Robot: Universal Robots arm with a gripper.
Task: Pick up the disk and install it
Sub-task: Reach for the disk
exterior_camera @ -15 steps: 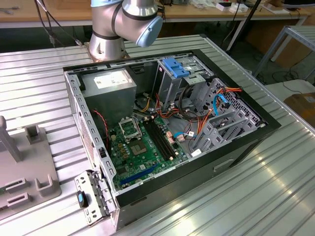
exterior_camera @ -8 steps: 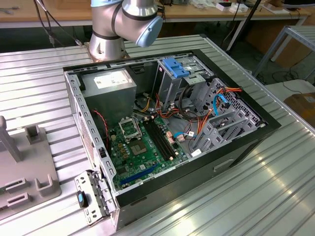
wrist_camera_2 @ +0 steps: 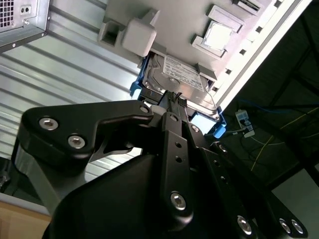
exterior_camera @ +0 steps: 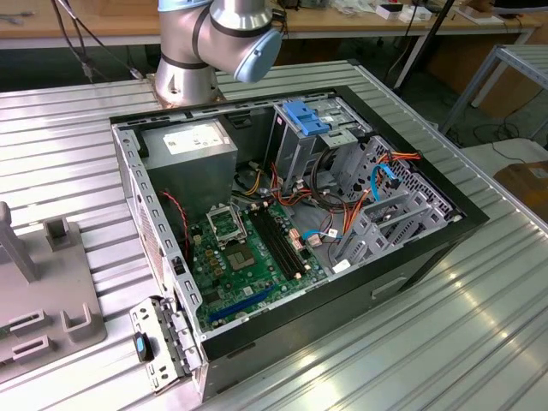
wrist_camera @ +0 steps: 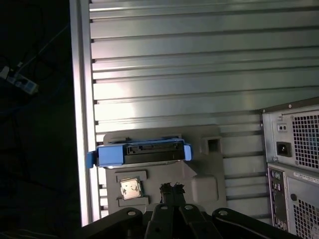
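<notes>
In the exterior view, at its left, we see the grey fixture (exterior_camera: 51,291) lying on the ribbed table (exterior_camera: 479,342). Toward the exterior view's right stands the open case (exterior_camera: 128,171), well apart from the fixture's pegs, with the board (exterior_camera: 248,257) on its floor, the grey box (exterior_camera: 188,150) at the back and the cage (exterior_camera: 304,116) with its blue top beside that. The arm (exterior_camera: 214,43) rises behind the case. In the first wrist view we find the disk (wrist_camera: 144,153) seated in the fixture near the table's edge, blue rails at both ends and its connector edge turned toward the camera. In the second wrist view its labelled face (wrist_camera_2: 182,79) shows as well, so we judge that it stands upright in its slot and does not lie flat. A small chip (wrist_camera: 130,188) sits in a pocket of the fixture beside the disk. The jaws are drawn nearly tip to tip and grip nothing. The disk lies straight ahead of them, apart from the tips and a little off their centre line. Its long axis runs parallel to the line that joins the two tips, so as we read it the jaws now close along the disk's length, not across its thin side. The case's rear panel (wrist_camera: 294,164) stands off to the side, clear of the gripper.
</notes>
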